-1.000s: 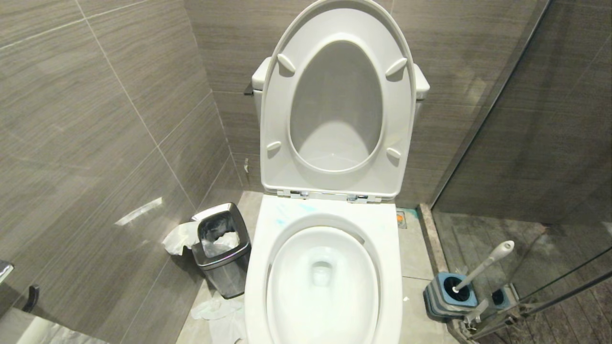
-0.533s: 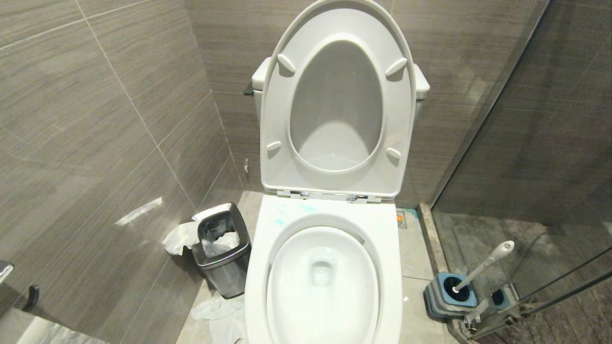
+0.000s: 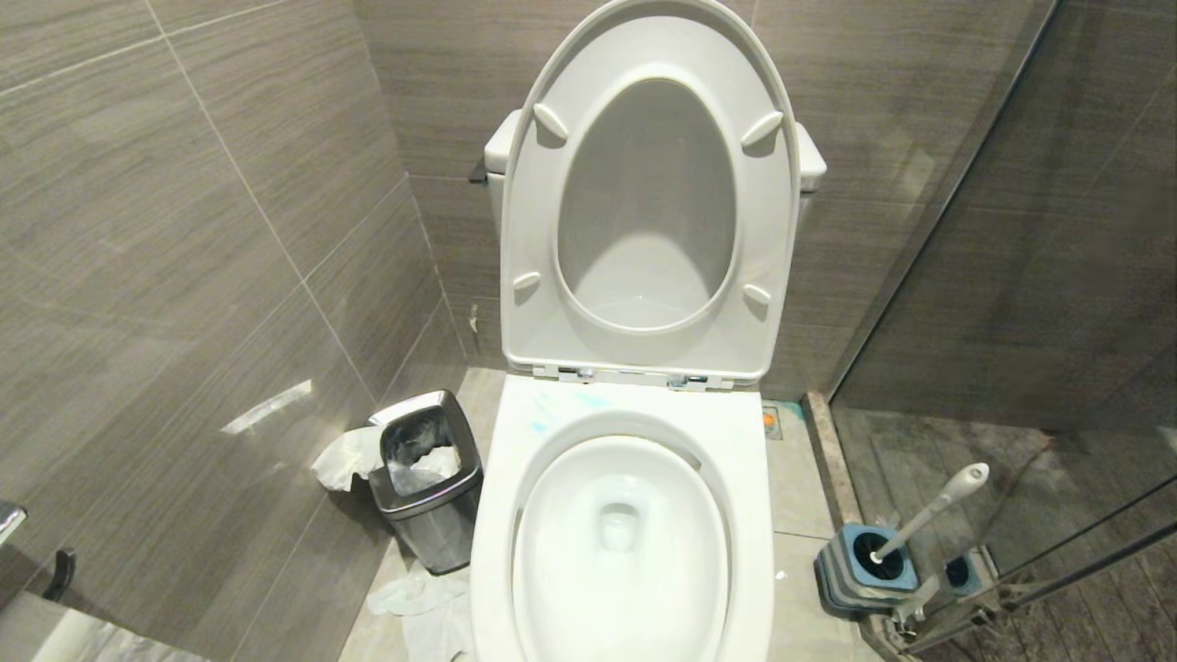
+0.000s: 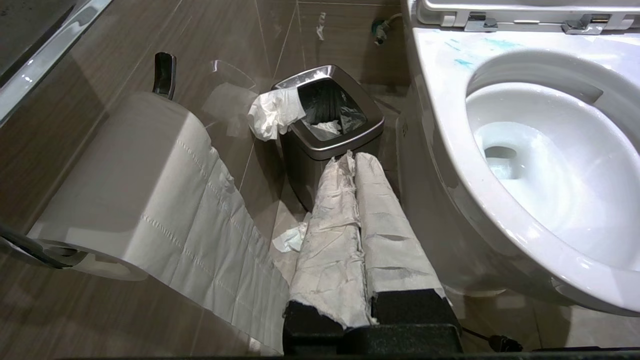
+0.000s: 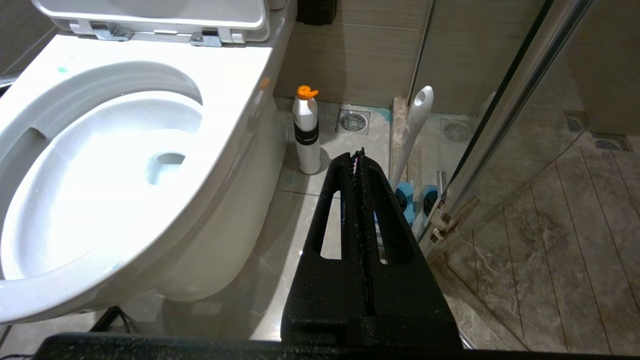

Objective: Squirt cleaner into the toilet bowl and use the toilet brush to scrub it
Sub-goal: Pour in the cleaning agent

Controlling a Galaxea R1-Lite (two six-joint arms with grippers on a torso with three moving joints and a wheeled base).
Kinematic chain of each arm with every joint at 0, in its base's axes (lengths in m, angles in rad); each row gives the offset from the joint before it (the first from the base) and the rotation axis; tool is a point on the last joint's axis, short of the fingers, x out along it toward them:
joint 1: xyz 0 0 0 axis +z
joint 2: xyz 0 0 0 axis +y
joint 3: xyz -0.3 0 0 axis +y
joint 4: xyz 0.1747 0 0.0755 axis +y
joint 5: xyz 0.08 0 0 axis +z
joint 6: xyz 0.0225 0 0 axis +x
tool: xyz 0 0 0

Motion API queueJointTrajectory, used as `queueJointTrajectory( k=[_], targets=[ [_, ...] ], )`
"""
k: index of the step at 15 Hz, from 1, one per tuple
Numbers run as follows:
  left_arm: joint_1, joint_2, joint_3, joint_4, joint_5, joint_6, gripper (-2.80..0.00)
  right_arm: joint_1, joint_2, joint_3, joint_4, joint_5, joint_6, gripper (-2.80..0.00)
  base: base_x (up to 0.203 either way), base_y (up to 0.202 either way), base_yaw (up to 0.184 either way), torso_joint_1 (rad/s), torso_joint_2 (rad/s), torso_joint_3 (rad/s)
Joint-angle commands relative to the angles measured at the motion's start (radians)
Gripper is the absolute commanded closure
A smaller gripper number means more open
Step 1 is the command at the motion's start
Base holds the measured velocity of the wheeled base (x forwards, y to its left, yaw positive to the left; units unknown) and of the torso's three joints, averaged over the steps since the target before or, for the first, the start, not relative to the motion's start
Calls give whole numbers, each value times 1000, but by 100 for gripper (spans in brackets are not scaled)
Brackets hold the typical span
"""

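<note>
The bin stands left of the toilet bowl, the brush in its holder right, the bottle beside the bowl.

1. The right gripper has its black jaws pressed together, empty.
2. The toilet bowl lies at ten o'clock.
3. A white bottle stands at eleven o'clock.
4. The toilet brush leans at one o'clock.

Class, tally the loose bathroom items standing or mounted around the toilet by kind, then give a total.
Toilet brush: 1
Brush holder: 1
Cleaner bottle: 1
Waste bin: 1
Toilet paper roll: 1
Total: 5
</note>
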Motion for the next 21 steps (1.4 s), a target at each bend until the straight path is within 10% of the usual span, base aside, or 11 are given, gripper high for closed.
queueJointTrajectory(
  k=[1,21],
  targets=[
    [0,0,3,0,0,-2,0,0,2,0,-2,0,-1,0,0,0,0,0,0,0],
    [0,2,3,-1,0,3,0,2,2,-1,1,0,4,0,0,0,0,0,0,0]
  ],
)
